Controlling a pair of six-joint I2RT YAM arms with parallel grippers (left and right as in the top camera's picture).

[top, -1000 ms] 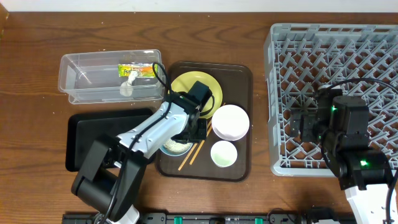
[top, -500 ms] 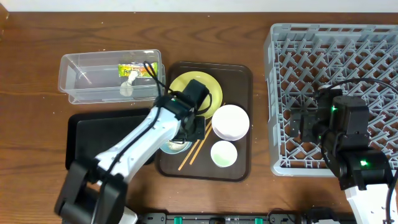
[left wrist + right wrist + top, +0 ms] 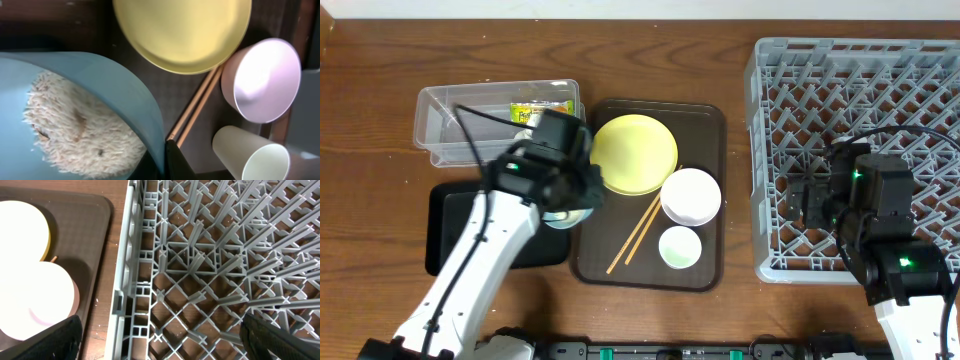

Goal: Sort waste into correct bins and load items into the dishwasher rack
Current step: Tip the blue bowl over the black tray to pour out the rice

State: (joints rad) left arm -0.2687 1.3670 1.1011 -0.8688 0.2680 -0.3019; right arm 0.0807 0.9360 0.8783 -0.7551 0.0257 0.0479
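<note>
My left gripper [image 3: 578, 192] is shut on the rim of the light blue bowl [image 3: 563, 217], which holds white rice scraps [image 3: 75, 125]. It holds the bowl over the seam between the black tray [image 3: 460, 235] and the brown serving tray [image 3: 705, 120]. The gripper [image 3: 166, 161] pinches the bowl [image 3: 110, 80] in the left wrist view. The yellow plate [image 3: 635, 152], white bowl [image 3: 691, 195], cup [image 3: 679, 247] and chopsticks [image 3: 638, 232] lie on the brown tray. The wrapper [image 3: 542, 108] lies in the clear tub [image 3: 450, 125]; the tissue is hidden by my arm. My right gripper [image 3: 167, 342] is open over the rack [image 3: 860, 90].
The rack [image 3: 200, 270] holds no dishes. The brown tray sits between the bins on the left and the rack on the right. In the right wrist view the white bowl [image 3: 35, 305] shows just left of the rack's wall.
My left arm has lifted the blue bowl off the brown tray and carried it left, uncovering the yellow plate. The right arm has not moved.
</note>
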